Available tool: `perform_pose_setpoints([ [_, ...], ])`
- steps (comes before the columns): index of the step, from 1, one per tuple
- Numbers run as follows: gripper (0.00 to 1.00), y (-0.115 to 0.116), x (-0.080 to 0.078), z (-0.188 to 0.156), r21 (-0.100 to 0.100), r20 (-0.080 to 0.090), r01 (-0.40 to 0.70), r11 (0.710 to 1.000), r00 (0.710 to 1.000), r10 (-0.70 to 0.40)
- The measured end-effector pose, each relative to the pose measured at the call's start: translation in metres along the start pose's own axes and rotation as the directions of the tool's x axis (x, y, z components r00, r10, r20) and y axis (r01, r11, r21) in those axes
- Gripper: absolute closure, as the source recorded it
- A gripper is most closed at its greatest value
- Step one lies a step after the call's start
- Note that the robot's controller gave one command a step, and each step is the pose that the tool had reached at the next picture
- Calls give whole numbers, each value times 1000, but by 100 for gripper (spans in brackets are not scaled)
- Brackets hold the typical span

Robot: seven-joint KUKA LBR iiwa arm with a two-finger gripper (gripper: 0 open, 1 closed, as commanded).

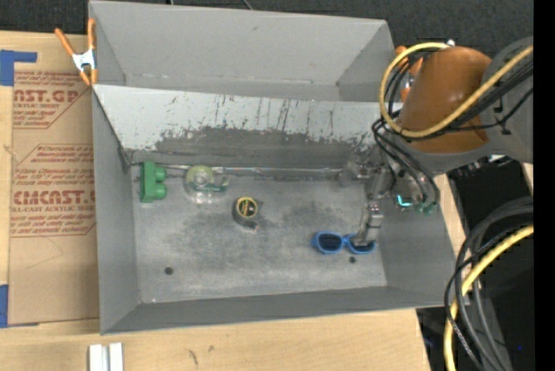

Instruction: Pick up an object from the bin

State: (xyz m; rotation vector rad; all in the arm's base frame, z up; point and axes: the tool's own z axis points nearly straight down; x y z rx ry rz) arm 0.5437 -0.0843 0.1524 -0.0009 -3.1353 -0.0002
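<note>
Right, the arm is reaching in from the right, its orange cover (442, 96) hanging over the bin's (243, 48) right-hand wall, and the gripper (368, 236) is pointing straight down onto the floor at the right front of the bin. Directly under its tip is lying a small blue thing (329, 244), looking like a toy pair of glasses: two rounded blue loops side by side, flat on the grey metal, dark in the middle of each loop. The gripper is sitting over the right-hand loop, touching it or just above it, I'm not able to say which, while the left loop is poking out clear to the side. Whether the gripper is parted or closed I cannot tell from where I'm standing. Nothing is crowding the blue piece; bare scuffed floor is lying all around it, with the right wall near behind the gripper. Further left, well apart, a little round yellow and dark object (246, 209) is resting in the middle of the floor. Beyond it, along the foot of the back wall, a clear roundish thing (205, 180) is lying, and just beside that, at the far left, a chunky green block (153, 184) is sitting up against the wall.
</note>
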Motion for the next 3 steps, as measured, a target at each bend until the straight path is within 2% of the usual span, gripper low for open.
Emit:
perform_pose_setpoints([
  [1,0,1,39,78,-2,-4,-65,998,998,65],
  [2,100,0,36,74,0,6,-63,998,998,63],
  [3,100,-9,35,-54,0,16,-103,995,995,103],
])
